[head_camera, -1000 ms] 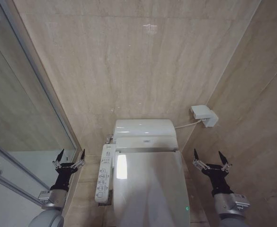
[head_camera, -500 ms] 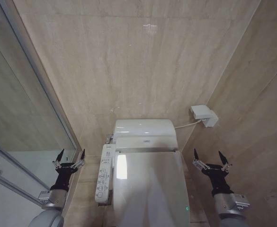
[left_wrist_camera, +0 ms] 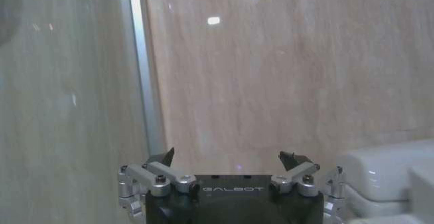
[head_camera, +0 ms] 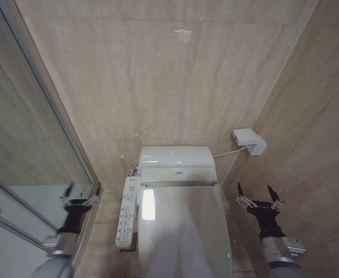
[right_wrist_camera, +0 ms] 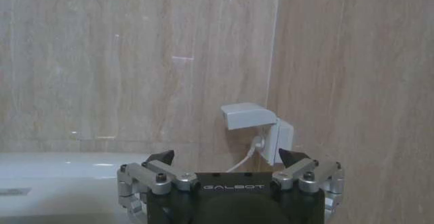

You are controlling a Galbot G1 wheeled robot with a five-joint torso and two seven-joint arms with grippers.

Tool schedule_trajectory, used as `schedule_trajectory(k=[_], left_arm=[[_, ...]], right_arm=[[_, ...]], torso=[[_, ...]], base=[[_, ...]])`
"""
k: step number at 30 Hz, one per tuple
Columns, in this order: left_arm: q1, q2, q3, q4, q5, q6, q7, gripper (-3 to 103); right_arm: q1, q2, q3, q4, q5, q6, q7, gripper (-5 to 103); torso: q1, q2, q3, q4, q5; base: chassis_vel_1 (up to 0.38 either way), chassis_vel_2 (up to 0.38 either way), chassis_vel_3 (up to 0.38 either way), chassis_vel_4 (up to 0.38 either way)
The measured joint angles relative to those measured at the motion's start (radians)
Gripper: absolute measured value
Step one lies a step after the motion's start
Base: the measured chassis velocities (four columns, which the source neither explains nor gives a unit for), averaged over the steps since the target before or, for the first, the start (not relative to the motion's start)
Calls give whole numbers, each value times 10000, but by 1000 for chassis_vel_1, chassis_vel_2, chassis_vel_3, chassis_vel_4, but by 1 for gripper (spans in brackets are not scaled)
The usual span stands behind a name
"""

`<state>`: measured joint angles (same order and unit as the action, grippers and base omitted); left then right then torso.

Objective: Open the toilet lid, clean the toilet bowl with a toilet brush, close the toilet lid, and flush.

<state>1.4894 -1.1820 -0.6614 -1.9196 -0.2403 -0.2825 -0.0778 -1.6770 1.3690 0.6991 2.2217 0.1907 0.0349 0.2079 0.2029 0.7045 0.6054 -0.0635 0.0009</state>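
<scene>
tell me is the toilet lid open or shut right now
Shut. The lid lies flat over the bowl, hiding the seat. Both grippers are open and clear of it, the left gripper and right gripper at either side.

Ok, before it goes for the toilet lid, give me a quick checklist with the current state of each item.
1. Toilet lid down and free of objects on top: ok, closed over the bowl.
2. Left end effector open and empty: ok, fingers spread, nothing between them.
3. Right end effector open and empty: ok, raised to the right of the lid.
4. Both arms apart from the toilet: ok, left sits by the glass partition, right near the side wall.
5. Button panel free of contact: ok.
6. Yellow loop tag at the lid's front edge: cannot tell.
</scene>
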Motion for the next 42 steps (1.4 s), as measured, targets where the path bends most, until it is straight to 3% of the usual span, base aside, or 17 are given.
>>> schedule_trajectory(k=[2,8,22,36,42], left_arm=[[-29,130,-243,8,54,-32,-7,100],[-91,283,-495,51,70,-51,-3,100],[-180,-518,472,143,284,10,-6,100],[664,308,-647,-465,-174,-21,-41,100],[518,64,-494,-402,-253,7,-120,100]], right_arm=[[1,0,0,0,-1,0,0,100],[0,0,-1,0,0,0,0,100],[0,0,-1,0,0,0,0,100],[0,0,-2,0,0,0,0,100],[0,0,-2,0,-1,0,0,100]], torso=[[0,0,0,-4,-16],[0,0,0,-6,-9],[0,0,0,-5,-9],[0,0,0,-3,-8],[0,0,0,-7,-11]], base=[[0,0,0,0],[0,0,0,0],[0,0,0,0],[0,0,0,0],[0,0,0,0]])
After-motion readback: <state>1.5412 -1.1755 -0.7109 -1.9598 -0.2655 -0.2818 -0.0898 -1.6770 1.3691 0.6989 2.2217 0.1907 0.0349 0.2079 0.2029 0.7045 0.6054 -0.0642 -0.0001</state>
